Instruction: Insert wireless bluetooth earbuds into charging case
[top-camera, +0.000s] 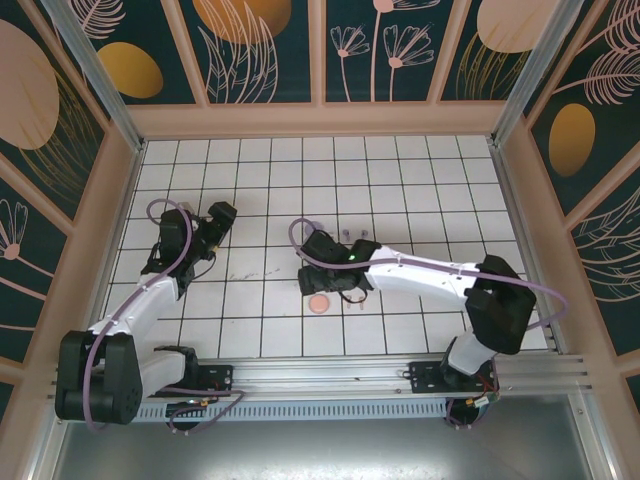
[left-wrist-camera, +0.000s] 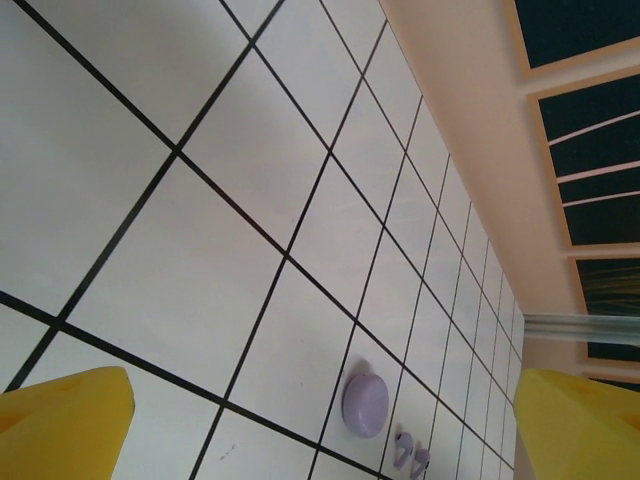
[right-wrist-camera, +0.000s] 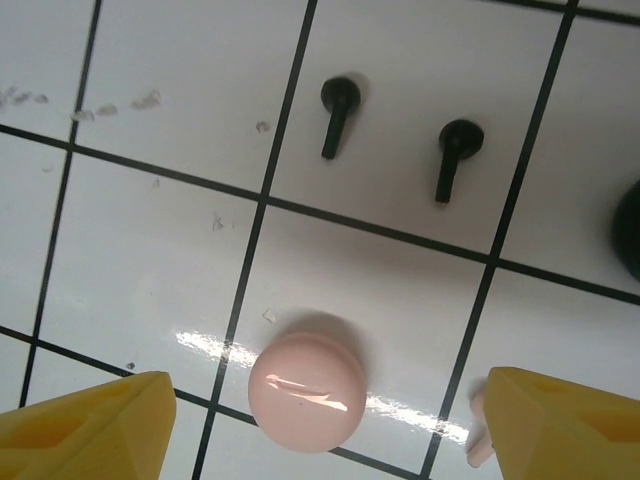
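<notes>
a: the right gripper (right-wrist-camera: 330, 388) hangs over the glossy pink round case (right-wrist-camera: 307, 392), jaws released and wide, touching nothing.
b: i'd centre the case between them before lowering. what looks like a tiny pink stemmed earbud (right-wrist-camera: 478, 440) lies just beside one yellow finger (right-wrist-camera: 560, 420) and could get knocked.
a: room?
b: plenty. it's midway on the white tiled table (top-camera: 420, 190), walls (top-camera: 320, 120) well apart. black stemmed earbuds (right-wrist-camera: 338, 110) lie farther off. the left gripper (left-wrist-camera: 322, 400), released and empty, stands well left, facing the lilac round case (left-wrist-camera: 365, 403).

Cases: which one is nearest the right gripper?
The pink case, straight between its fingers; the black case lies off to one side, the lilac case farther off.
</notes>
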